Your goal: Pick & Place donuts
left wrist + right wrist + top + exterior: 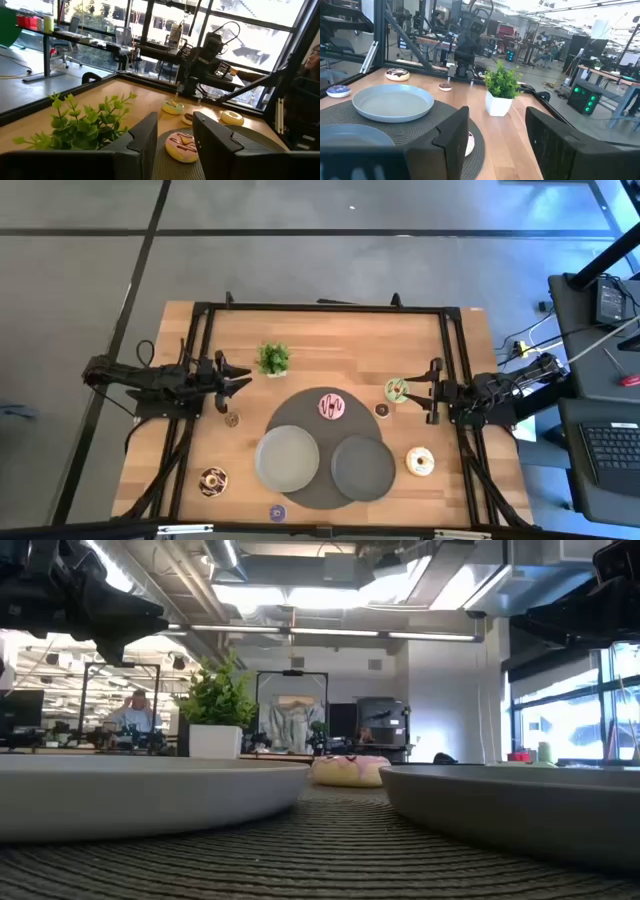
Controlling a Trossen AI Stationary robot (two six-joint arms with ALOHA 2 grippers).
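Both grippers hang open above the table and hold nothing. My left gripper (240,378) is near the left edge, beside the potted plant; my right gripper (432,391) is near the right edge, next to the green donut (397,390). The pink-striped donut (332,406) lies on the far part of the round dark mat (322,498). A tiny dark donut (382,410) sits by the mat's right rim. The cream donut (420,462), chocolate-sprinkled donut (212,480), tiny brown donut (231,419) and purple donut (277,513) lie on bare wood.
Two grey plates (287,457) (363,467) rest side by side on the mat. The potted plant (273,358) stands at far centre-left. A black frame (320,307) runs round the table. Bare wood shows along the far side. People sit at desks in the room beyond (132,712).
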